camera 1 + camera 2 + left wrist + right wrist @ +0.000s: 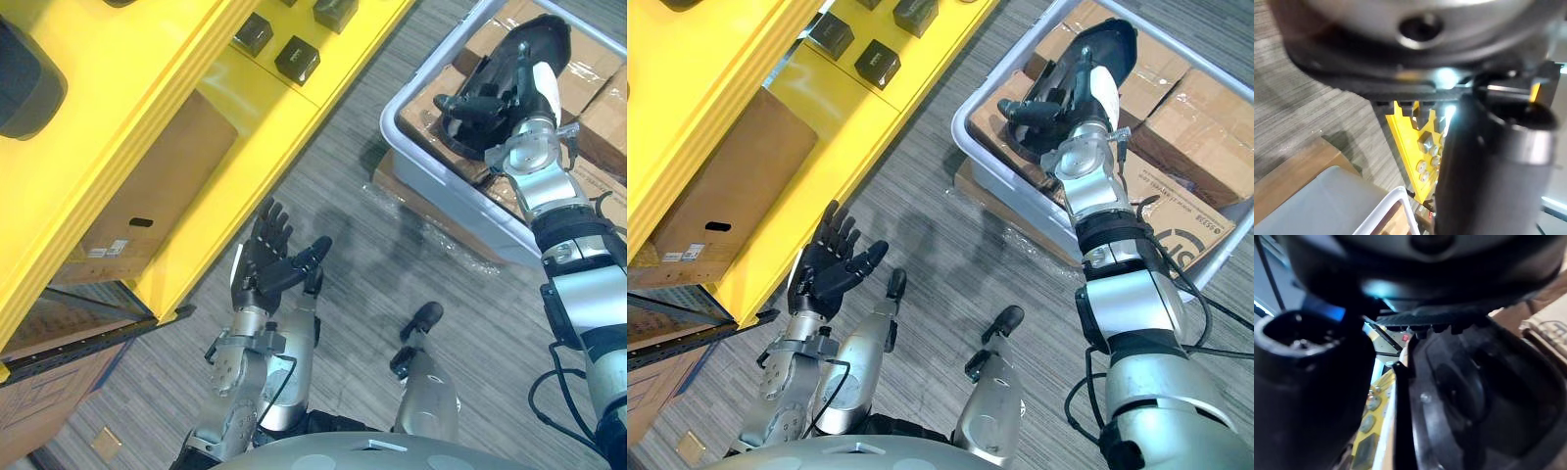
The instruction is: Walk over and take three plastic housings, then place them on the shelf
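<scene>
The yellow shelf (255,108) fills the side to my left, with a cardboard box (157,186) on its lower level. To my right, a grey bin (423,159) packed with brown cartons (1195,127) sits on the carpet (372,284). I stand between the two.

My right hand (514,98) is up over the bin, fingers spread over a black plastic housing (539,39). The right wrist view agrees, with the dark moulded shell lying right against my palm. So I judge this housing is not yet in my grip, and it is well apart from the shelf and not yet placed.

My left hand (269,259) hovers low beside the shelf's front edge. Its palm is turned up, the fingers are spread and straight, and it holds nothing.

A few small dark blocks (296,59) sit on the lower level of the shelf. A larger dark rounded shape (24,73) rests at the upper level's far corner. I cannot tell whether any of these is a housing already delivered, so I cannot count how many of the three are done.

As I read it, what is left is to grip this housing, turn toward the shelf, carry it across and set it down. After that I would come back to the bin for whatever is left to fetch.
</scene>
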`<state>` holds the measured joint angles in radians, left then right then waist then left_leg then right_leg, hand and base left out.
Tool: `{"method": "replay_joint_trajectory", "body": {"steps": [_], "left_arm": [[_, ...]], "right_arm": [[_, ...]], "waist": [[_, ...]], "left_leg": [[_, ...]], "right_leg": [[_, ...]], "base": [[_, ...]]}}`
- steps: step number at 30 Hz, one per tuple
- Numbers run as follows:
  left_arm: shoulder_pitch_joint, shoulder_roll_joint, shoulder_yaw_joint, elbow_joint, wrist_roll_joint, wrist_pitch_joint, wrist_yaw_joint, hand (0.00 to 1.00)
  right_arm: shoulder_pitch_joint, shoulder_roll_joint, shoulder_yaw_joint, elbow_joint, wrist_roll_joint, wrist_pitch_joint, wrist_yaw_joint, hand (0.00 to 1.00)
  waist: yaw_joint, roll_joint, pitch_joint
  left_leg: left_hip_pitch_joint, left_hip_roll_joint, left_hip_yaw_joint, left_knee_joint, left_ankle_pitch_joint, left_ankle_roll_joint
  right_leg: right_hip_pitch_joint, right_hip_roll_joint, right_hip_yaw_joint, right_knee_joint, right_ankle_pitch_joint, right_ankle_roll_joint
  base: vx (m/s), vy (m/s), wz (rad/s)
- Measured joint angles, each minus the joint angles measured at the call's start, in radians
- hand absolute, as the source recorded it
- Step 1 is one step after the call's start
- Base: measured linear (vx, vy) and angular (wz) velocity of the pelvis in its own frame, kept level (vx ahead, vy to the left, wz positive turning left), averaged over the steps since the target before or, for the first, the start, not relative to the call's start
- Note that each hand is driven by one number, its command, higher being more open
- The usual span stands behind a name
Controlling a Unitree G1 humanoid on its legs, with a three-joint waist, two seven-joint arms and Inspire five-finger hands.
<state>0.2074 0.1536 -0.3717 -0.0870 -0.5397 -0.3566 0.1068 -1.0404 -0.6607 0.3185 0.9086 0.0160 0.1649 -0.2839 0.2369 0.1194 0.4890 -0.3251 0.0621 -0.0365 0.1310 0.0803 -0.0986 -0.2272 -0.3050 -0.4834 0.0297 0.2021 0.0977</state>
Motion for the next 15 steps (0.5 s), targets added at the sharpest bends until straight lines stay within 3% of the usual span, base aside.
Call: {"method": "replay_joint_trajectory", "body": {"steps": [3,10,15], "left_arm": [[-0.01,-0.006,-0.016,0.0,0.0,0.0,0.0,1.0],[-0.01,-0.016,-0.015,0.0,0.0,0.0,0.0,1.0],[-0.004,-0.016,-0.015,0.0,0.0,0.0,-0.001,1.0]], "right_arm": [[0.0,0.0,-0.001,0.025,0.003,0.031,0.001,1.0],[-0.011,0.0,-0.003,0.04,-0.067,0.131,0.055,1.0],[-0.026,-0.005,0.0,0.064,-0.069,0.149,0.092,1.0]], "waist": [[0.0,0.015,-0.003],[-0.008,0.017,-0.004],[-0.019,0.017,-0.004]], "left_leg": [[0.001,-0.002,-0.001,-0.013,0.01,0.0],[0.014,-0.003,0.004,-0.014,0.01,0.0],[0.021,-0.004,0.006,-0.014,0.01,0.0]], "right_leg": [[-0.003,-0.003,-0.005,0.0,0.002,0.002],[0.007,-0.004,-0.003,0.0,0.002,0.003],[0.013,-0.005,-0.004,0.0,0.001,0.001]], "base": [[-0.01,0.004,0.04],[0.0,0.0,0.0],[0.0,0.0,0.0]]}}
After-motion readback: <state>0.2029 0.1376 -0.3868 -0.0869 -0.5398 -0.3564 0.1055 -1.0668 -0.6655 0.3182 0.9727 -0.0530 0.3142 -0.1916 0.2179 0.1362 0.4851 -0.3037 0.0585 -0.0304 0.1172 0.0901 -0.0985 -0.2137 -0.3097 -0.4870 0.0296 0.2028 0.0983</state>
